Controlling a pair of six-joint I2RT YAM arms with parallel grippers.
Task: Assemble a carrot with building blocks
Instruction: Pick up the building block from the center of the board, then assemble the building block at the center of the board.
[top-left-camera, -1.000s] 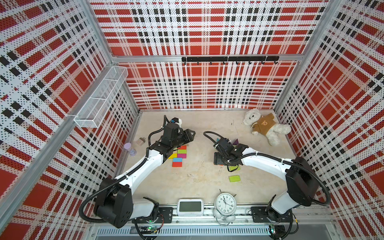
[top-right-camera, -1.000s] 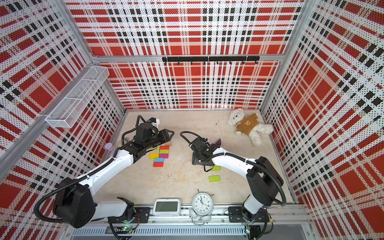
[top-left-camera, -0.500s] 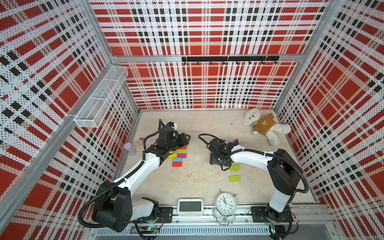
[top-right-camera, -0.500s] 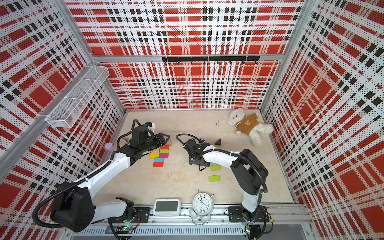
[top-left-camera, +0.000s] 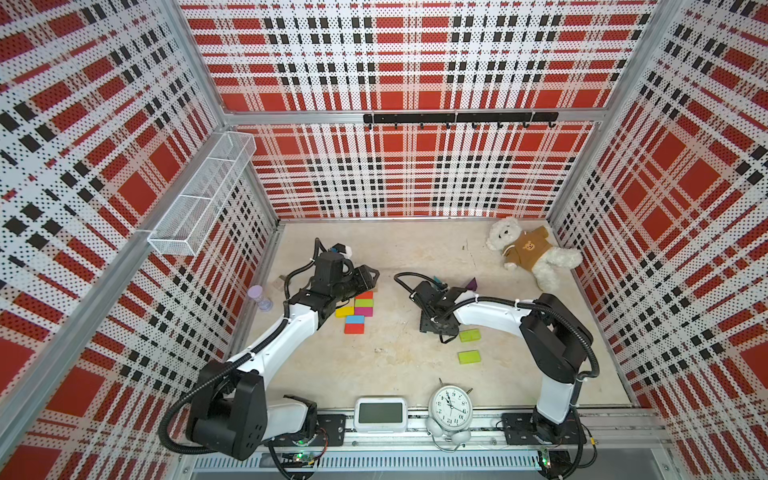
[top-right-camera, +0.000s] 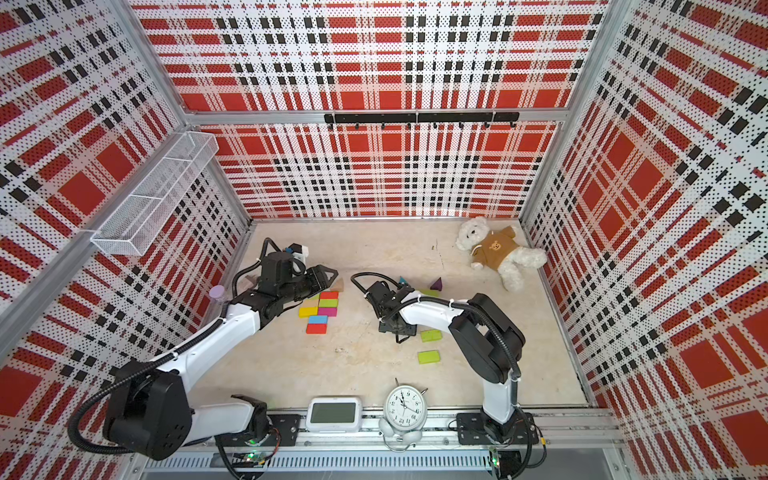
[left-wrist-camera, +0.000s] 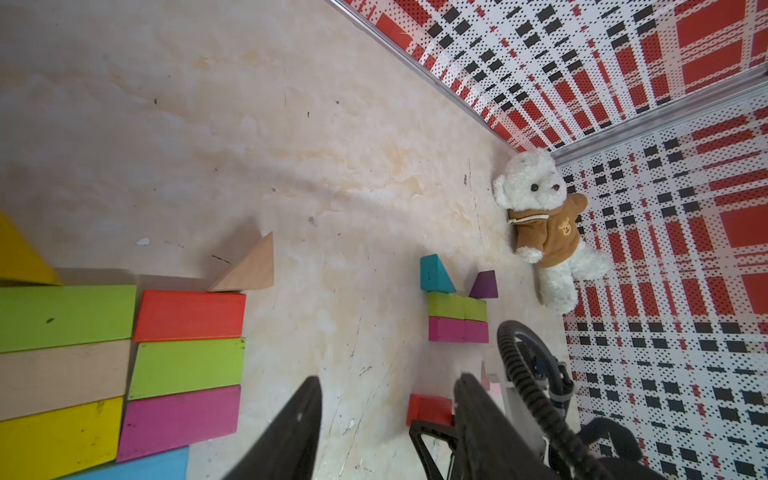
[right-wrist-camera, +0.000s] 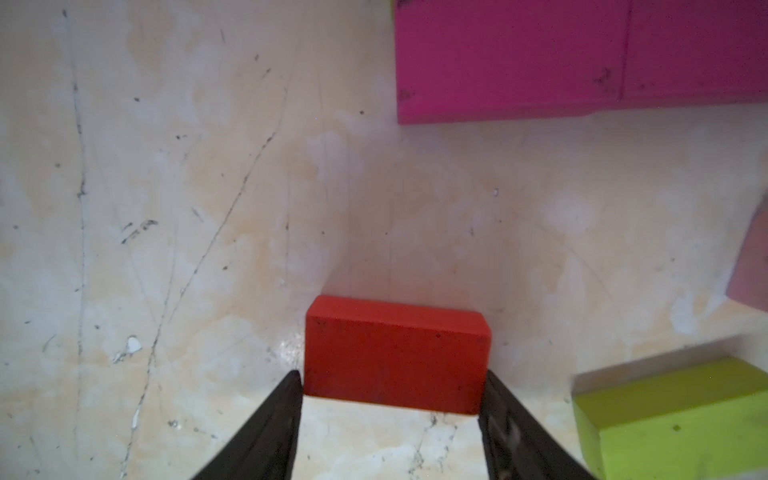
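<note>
On a scuffed beige table (top-left-camera: 395, 374) walled in red plaid, the left arm (top-left-camera: 291, 328) and the right arm (top-left-camera: 490, 318) reach inward over scattered building blocks. A white teddy bear (top-left-camera: 528, 255) in a brown hoodie lies at the far right corner, well apart from the work. Near the left wall, under the left arm's wrist, a packed patch of flat blocks (top-left-camera: 363, 307) lies edge to edge. It shows red-orange, lime, magenta, yellow and blue in both top views. The left wrist view adds a plain wood brick (left-wrist-camera: 62, 378) among them and a wood wedge (left-wrist-camera: 249, 266) against the patch's red-orange corner. Toward mid-table sits a smaller group: two magenta bricks (left-wrist-camera: 457, 330) end to end, two lime bricks (left-wrist-camera: 457, 306) against them, and a teal wedge (left-wrist-camera: 434, 274) and a purple wedge (left-wrist-camera: 484, 284) along the lime edge. One loose lime block (top-left-camera: 470, 335) lies just beside the right arm's wrist in a top view, another lime block (top-left-camera: 469, 356) nearer the front edge. The left gripper (left-wrist-camera: 386, 382) hangs past the patch, fingers parted, bare table between them, holding nothing. The right gripper (right-wrist-camera: 392, 376) straddles a lone red block (right-wrist-camera: 395, 353) lying flat near the magenta pair. Its fingertips (right-wrist-camera: 282, 407) sit at the block's two short ends, though whether they press it cannot be told.
</note>
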